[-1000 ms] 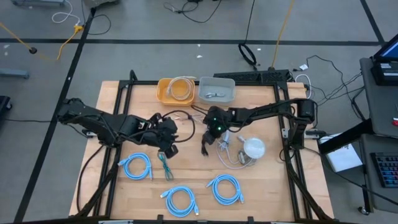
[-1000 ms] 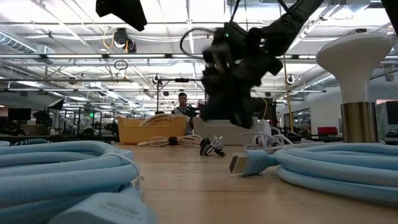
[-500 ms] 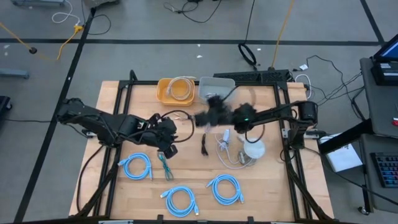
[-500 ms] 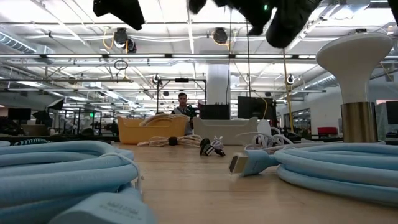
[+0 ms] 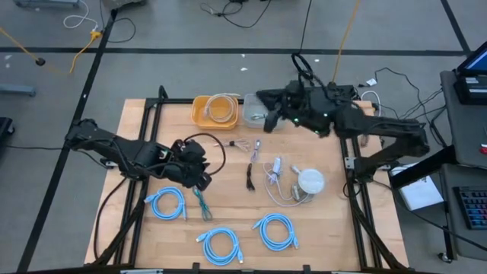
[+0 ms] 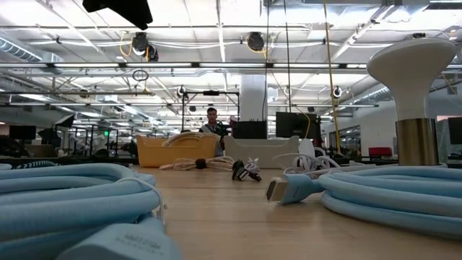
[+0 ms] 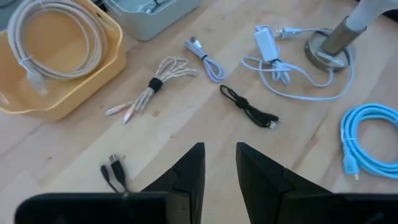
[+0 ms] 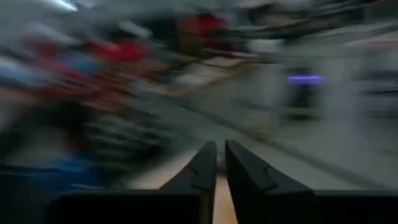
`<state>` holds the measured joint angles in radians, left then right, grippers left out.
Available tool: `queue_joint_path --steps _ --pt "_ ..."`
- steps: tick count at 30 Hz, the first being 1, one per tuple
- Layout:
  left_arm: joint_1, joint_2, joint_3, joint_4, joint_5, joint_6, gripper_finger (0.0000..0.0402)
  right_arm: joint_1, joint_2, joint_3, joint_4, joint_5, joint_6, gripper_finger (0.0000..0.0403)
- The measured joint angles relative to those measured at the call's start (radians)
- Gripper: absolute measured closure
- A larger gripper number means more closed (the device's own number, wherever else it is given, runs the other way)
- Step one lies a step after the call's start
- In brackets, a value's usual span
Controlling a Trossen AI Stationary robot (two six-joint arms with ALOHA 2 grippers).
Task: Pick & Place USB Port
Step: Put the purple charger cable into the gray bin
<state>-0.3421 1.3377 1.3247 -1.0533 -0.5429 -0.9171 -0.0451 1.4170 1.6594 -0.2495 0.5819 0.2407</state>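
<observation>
Several bundled cables lie on the table's middle: a black one (image 5: 249, 176) (image 7: 249, 109), a pale grey one (image 5: 255, 147) (image 7: 205, 59), a pinkish one (image 7: 155, 84) and a small black plug end (image 7: 112, 174). My left gripper (image 5: 199, 173) (image 7: 219, 149) hovers left of them, slightly open and empty. My right gripper (image 5: 266, 106) (image 8: 221, 146) is raised over the grey bin (image 5: 249, 106) at the far edge with its fingers shut. Its wrist view is smeared and shows nothing between them.
A yellow bin (image 5: 199, 114) (image 7: 93, 74) holding a coiled white cable sits beside the grey bin. A white lamp (image 5: 310, 181) and a white charger (image 7: 267, 50) stand to the right. Three blue cable coils (image 5: 166, 204) lie along the near edge. A person stands far behind the table (image 6: 211, 119).
My right gripper has risen from beside the black cable at the table's middle and swung toward the far edge, ending over the grey bin and out of the low view. The black cable stayed where it was. My left gripper has drawn slightly toward the table's left.
</observation>
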Motion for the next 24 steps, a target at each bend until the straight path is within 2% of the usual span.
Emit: queue_joint_path --steps 2,4,5,8,10,11,14,18,24 --pt "0.001 0.000 0.000 -0.002 0.000 0.030 0.0309 0.000 0.041 0.102 -0.164 0.124 -0.050 0.0397" --pt "0.002 0.001 0.000 -0.009 0.012 0.070 0.0309 -0.009 0.098 0.190 -0.321 0.165 -0.015 0.0399" --pt "0.004 0.000 0.000 -0.007 0.026 0.088 0.0309 -0.020 0.132 0.238 -0.424 0.152 0.053 0.0398" --pt "0.005 0.000 0.000 -0.013 0.069 0.160 0.0309 -0.066 0.233 0.347 -0.728 -0.065 0.292 0.0398" --pt "-0.003 0.000 0.000 -0.039 0.066 0.213 0.0309 -0.089 0.296 0.357 -0.889 -0.207 0.391 0.0401" --pt "-0.010 0.000 0.000 -0.054 0.053 0.235 0.0309 -0.092 0.331 0.349 -0.945 -0.236 0.421 0.0402" --pt "-0.022 0.000 0.000 -0.084 -0.006 0.292 0.0309 -0.085 0.427 0.315 -1.020 -0.251 0.474 0.0401" --pt "-0.028 0.000 0.000 -0.100 -0.062 0.313 0.0309 -0.081 0.516 0.298 -1.027 -0.319 0.521 0.0402" --pt "-0.049 0.000 0.000 -0.102 -0.081 0.275 0.0309 -0.076 0.626 0.294 -0.938 -0.279 0.599 0.0402"
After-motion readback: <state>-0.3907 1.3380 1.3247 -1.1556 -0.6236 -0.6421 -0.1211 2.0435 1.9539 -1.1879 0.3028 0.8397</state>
